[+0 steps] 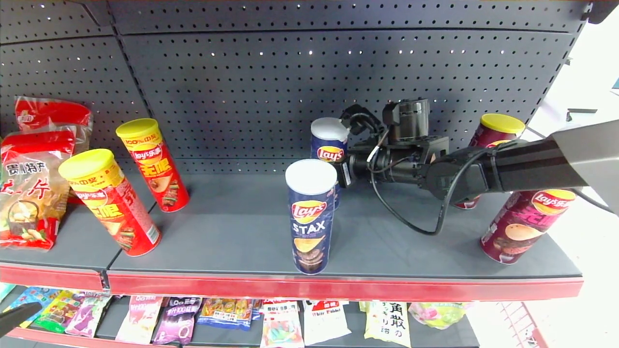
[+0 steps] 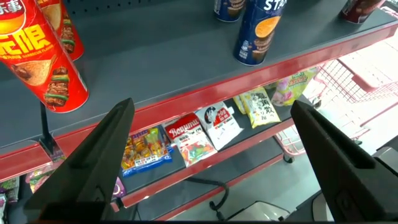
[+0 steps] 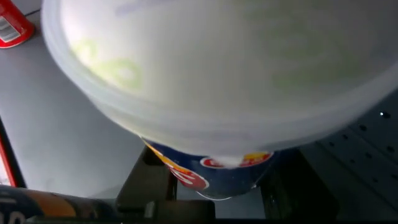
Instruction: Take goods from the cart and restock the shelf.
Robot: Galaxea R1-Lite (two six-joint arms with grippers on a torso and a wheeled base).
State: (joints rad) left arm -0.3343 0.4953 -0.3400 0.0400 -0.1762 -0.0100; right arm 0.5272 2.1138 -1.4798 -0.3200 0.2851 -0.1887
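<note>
On the grey shelf [image 1: 232, 227] a blue chip can with a white lid [image 1: 328, 142] stands upright near the pegboard back wall. My right gripper [image 1: 338, 166] comes in from the right and is shut on its side. In the right wrist view the can [image 3: 217, 168] sits between the dark fingers [image 3: 146, 183], its white lid close to the camera. A second blue can [image 1: 310, 217] stands in front of it, near the shelf's red edge. My left gripper [image 2: 211, 106] hangs open and empty below and in front of the shelf, its tip at the lower left [image 1: 17, 316].
Two red cans [image 1: 109, 200] [image 1: 154, 164] lean at the left beside snack bags [image 1: 29, 183]. Two maroon cans [image 1: 524, 222] [image 1: 491, 133] stand at the right, around my right arm. Snack packets [image 1: 280, 321] fill the lower shelf. A pink wire cart [image 2: 354, 68] stands beyond the shelf end.
</note>
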